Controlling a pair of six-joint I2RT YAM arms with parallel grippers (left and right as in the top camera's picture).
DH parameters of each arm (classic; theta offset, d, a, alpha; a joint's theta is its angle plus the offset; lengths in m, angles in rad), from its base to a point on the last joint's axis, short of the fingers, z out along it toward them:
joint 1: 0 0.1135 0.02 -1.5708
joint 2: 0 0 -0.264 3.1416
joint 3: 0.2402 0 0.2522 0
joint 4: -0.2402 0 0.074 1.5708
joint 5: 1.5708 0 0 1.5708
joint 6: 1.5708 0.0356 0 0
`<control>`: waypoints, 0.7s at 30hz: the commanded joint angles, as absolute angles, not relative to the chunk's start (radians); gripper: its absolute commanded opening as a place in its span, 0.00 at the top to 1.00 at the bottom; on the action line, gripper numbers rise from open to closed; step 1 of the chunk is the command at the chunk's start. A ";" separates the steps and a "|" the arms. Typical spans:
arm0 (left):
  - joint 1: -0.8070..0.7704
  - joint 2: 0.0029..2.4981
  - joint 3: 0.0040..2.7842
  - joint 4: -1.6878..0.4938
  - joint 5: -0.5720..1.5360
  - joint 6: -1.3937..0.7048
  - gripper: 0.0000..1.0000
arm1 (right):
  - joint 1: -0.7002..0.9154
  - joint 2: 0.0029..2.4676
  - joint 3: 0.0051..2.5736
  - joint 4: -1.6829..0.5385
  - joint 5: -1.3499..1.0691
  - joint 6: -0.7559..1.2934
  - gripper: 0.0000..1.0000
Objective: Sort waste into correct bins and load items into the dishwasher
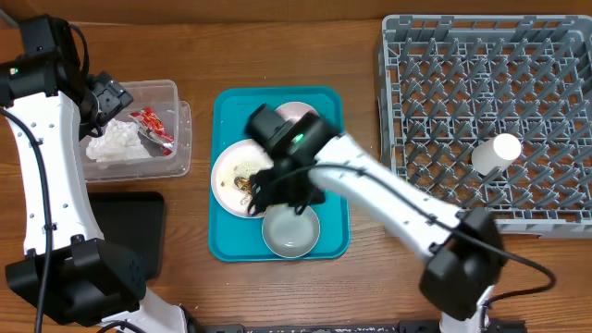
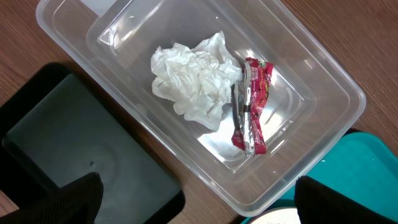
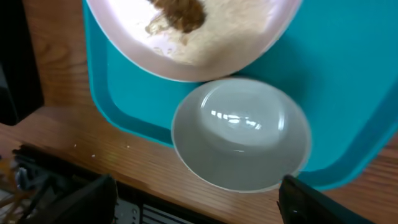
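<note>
Pink saucer [image 1: 300,110] mostly behind right arm [image 1: 370,185]

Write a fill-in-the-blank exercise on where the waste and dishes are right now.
1. The crumpled napkin and the red-and-white wrapper lie inside the clear ____.
2. The white cup lies in the grey ____.
3. The brown food scraps sit on the white ____.
4. The pale bowl rests on the ____ serving tray.
Missing words: tub, dish rack, plate, teal.

White arm links [image 1: 388,190], black joints [image 1: 462,264], black cables [image 1: 532,265].
</note>
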State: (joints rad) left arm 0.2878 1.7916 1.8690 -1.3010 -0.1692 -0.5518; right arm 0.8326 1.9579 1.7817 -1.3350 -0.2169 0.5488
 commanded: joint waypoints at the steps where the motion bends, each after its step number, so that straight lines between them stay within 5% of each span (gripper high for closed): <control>1: 0.281 1.761 1.876 -1.301 -0.183 -0.565 0.00 | 0.951 2.025 1.784 -1.303 -0.068 0.662 0.19; 12: 0.281 1.761 1.876 -1.301 -0.183 -0.565 0.00 | 1.028 2.120 1.770 -1.241 0.014 0.741 0.40; 21: 0.281 1.761 1.876 -1.301 -0.183 -0.565 0.00 | 1.037 2.123 1.679 -1.157 0.017 0.783 0.46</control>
State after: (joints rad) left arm 0.2878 1.7916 1.8690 -1.3010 -0.1692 -0.5518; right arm 1.0302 2.1166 1.6955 -1.1641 0.0025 0.7483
